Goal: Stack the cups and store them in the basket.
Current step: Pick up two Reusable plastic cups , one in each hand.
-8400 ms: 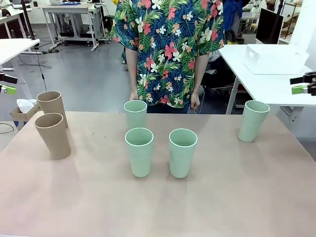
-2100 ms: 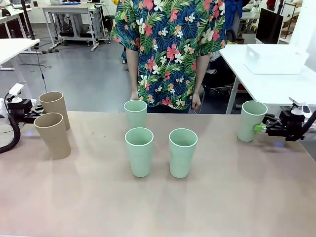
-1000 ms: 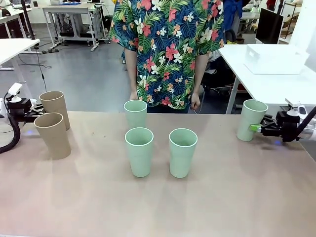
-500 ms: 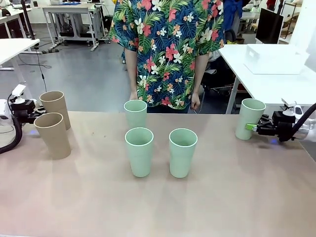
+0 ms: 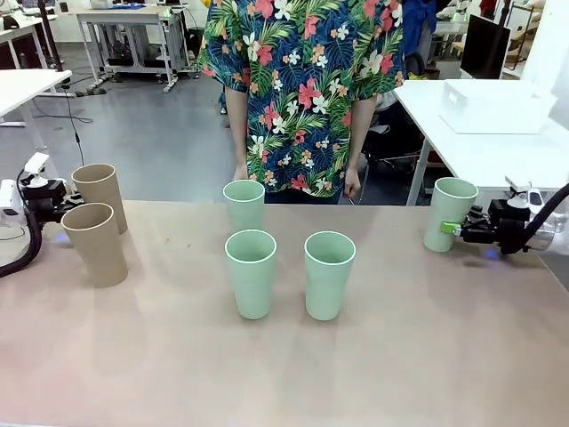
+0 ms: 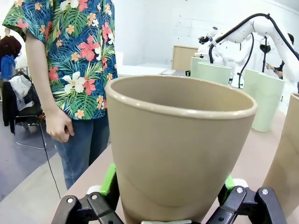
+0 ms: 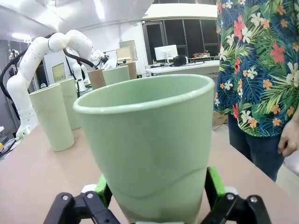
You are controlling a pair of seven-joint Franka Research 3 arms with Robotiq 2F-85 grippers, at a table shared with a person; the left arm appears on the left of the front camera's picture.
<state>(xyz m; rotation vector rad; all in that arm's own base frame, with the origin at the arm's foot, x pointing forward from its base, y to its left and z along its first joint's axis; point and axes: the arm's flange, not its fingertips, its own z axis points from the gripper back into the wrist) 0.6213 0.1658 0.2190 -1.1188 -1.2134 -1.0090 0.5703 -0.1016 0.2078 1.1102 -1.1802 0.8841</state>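
The left pincer [image 6: 169, 185] is clamped low around the rear tan-brown tapered plastic cup [image 5: 98, 189] at the left edge of the brown table [image 5: 400, 356], just behind a second tan-brown cup [image 5: 94, 242]. The right pincer [image 7: 159, 185] grips a pale mint green plastic cup [image 5: 452, 213] at the right edge. The white rectangular plastic basket [image 5: 493, 108] sits well apart on a white side table [image 5: 498, 158].

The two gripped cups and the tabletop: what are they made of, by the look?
Tan cup: probably moulded plastic or a fibre composite. It has a matte, even colour, a thin rolled rim and a faint step line low on the wall.
Mint cup: same build, matte with a soft sheen.
Tabletop: looks like smooth beige-pink laminate with a satin finish. Core can't be told.
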